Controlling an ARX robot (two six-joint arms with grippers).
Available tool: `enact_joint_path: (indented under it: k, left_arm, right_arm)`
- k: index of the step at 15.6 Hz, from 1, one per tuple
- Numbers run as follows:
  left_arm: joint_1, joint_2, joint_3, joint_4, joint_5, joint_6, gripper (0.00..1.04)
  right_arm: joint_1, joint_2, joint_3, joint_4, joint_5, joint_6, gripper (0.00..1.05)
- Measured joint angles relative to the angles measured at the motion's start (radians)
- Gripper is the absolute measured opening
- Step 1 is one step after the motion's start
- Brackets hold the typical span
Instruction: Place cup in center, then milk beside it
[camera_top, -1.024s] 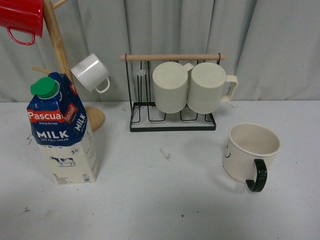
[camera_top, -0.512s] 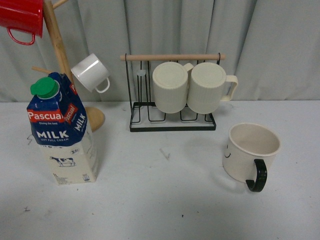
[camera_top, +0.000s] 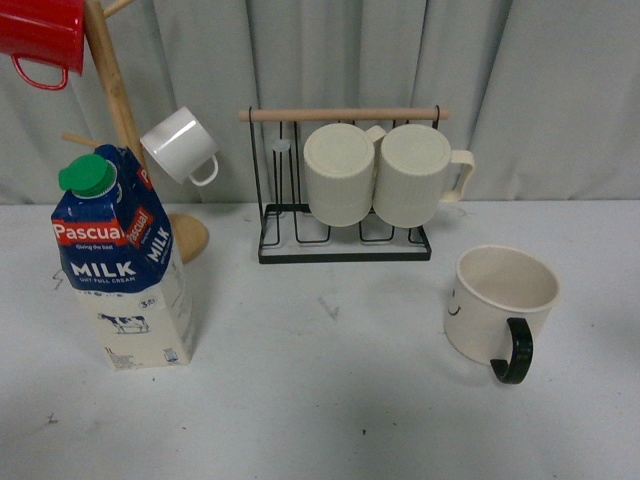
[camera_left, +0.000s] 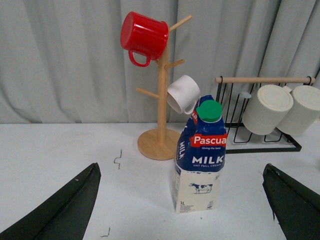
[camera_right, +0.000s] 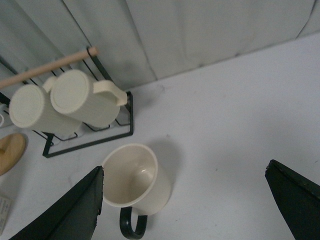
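Cup (camera_top: 497, 305) and milk (camera_top: 122, 265) stand unmoved since before, toward right and left edges of the white bench (camera_top: 320, 400), grey curtain (camera_top: 560, 100) behind, left fingers (camera_left: 65, 215) and right fingers (camera_right: 80, 210) spread wide, holding nothing.

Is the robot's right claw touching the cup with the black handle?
Apart. The front view shows the cup standing alone on the table, no claw anywhere near it; the right claw shows only in its wrist view, open.

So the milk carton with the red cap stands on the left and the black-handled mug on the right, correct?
No, the cap is green, as the front view shows. The milk carton does stand left and the mug right.
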Motion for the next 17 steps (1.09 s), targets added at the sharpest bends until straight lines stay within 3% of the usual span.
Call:
enact_joint_path:
  k: [3, 5, 9, 14, 15, 17]
  left_arm:
    - [0.000, 0.000, 0.000, 0.000, 0.000, 0.000, 0.98]
    - [0.000, 0.000, 0.000, 0.000, 0.000, 0.000, 0.98]
    - [0.000, 0.000, 0.000, 0.000, 0.000, 0.000, 0.98]
    - [0.000, 0.000, 0.000, 0.000, 0.000, 0.000, 0.98]
    - [0.000, 0.000, 0.000, 0.000, 0.000, 0.000, 0.98]
    - [0.000, 0.000, 0.000, 0.000, 0.000, 0.000, 0.98]
  right_arm:
    - [0.198, 0.417, 0.313, -0.210, 0.102, 0.131, 0.98]
    - [0.256, 0.587, 0.473, -0.325, 0.138, 0.187, 0.98]
    - [0.245, 0.790, 0.629, -0.418, 0.220, 0.224, 0.98]
    - [0.243, 0.874, 0.668, -0.425, 0.232, 0.227, 0.98]
    - [0.248, 0.884, 0.668, -0.422, 0.242, 0.227, 0.94]
    - [0.248, 0.888, 0.664, -0.412, 0.250, 0.227, 0.66]
